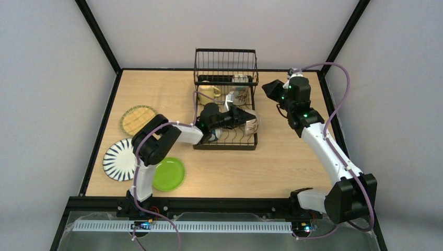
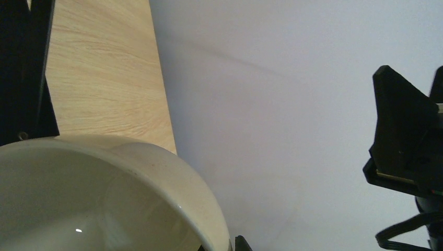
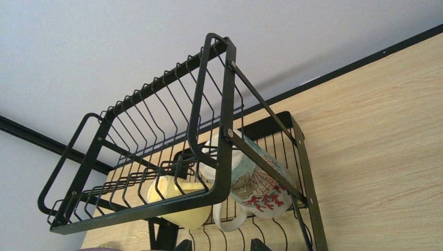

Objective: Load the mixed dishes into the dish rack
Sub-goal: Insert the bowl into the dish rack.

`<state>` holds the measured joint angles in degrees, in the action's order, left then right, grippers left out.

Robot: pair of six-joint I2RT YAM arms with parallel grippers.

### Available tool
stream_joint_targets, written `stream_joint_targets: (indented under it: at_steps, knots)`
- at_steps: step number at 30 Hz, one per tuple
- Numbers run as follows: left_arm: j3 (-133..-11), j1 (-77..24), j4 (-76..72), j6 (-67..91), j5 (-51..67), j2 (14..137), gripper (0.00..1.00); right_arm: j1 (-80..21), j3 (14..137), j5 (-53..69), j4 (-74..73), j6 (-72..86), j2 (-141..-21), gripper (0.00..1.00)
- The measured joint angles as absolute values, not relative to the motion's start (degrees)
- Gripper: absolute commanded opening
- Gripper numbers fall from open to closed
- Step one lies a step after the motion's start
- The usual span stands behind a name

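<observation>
Left gripper (image 1: 245, 118): clamped thin on the rim of a white-inside bowl (image 1: 253, 126), centre of the top view.
Bowl position: hanging over the right side of the dish rack (image 1: 224, 79), low against the wires; whether it rests on them I cannot tell.
Wrist view: the bowl's glossy inner wall fills the lower left.
Right gripper (image 1: 272, 89): jaws apart, empty, right of the rack's tall end.
Racked: pale yellow mug (image 3: 180, 201) and patterned mug (image 3: 251, 183), at the upper end.
On table (image 1: 292, 157): tan woven-look plate (image 1: 138, 119), black-striped white plate (image 1: 120, 159), lime green plate (image 1: 168, 174), left and lower left.
Handling, judged: rigid glazed ware, slick and chippable on wire. A rim pinch sits off-centre, so the bowl may swing. Flat plates offer only a thin edge.
</observation>
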<state>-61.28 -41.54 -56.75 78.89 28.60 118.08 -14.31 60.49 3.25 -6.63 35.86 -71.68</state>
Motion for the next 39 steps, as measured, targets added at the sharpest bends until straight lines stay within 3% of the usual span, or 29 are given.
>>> stream_joint_targets:
  at_steps: [13, 30, 39]
  knots:
    - [-63.07, -40.56, -51.77, 75.24, 29.36, 118.41, 0.02, -14.26, 60.14, 2.96, -6.37, 34.76, -71.66, 0.62]
    - [-62.63, -40.42, -52.34, 76.58, 29.26, 118.48, 0.02, -14.26, 49.69, -1.28, -14.02, 31.88, -63.48, 0.63]
    - [-61.56, -40.42, -53.91, 78.30, 28.88, 118.48, 0.02, -14.24, 44.38, -1.23, -15.88, 31.27, -62.65, 0.58]
